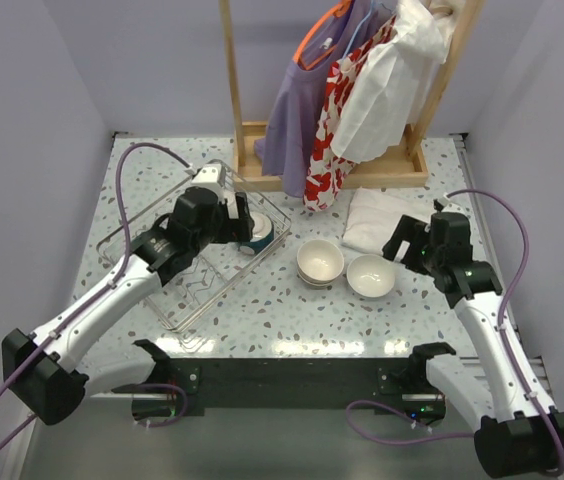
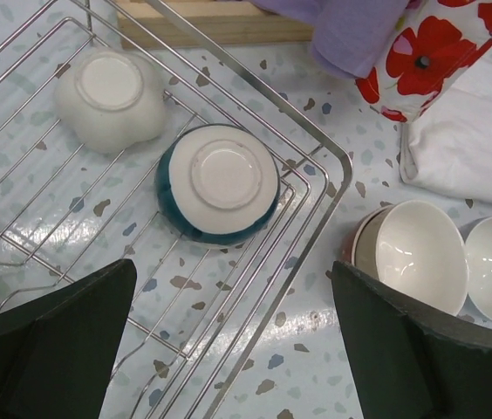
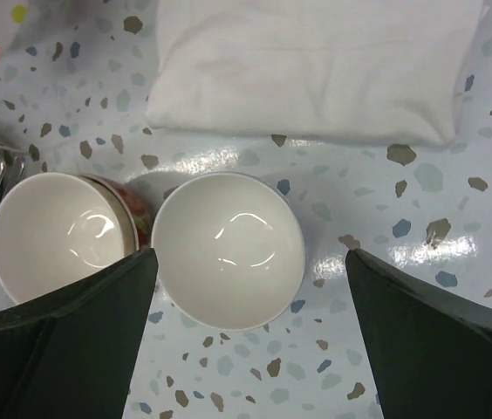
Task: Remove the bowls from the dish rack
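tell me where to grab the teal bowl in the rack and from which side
Probably from straight above. The teal bowl lies upside down in the dish rack, foot ring up and rim down on the wires, so the rim can't be pinched. Close the left gripper across its rounded wall just below the foot ring, where it narrows.

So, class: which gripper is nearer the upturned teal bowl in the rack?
Left. The left gripper hangs above and to the left of the teal bowl, jaws open. The right gripper is well off to that bowl's right, over a white bowl.
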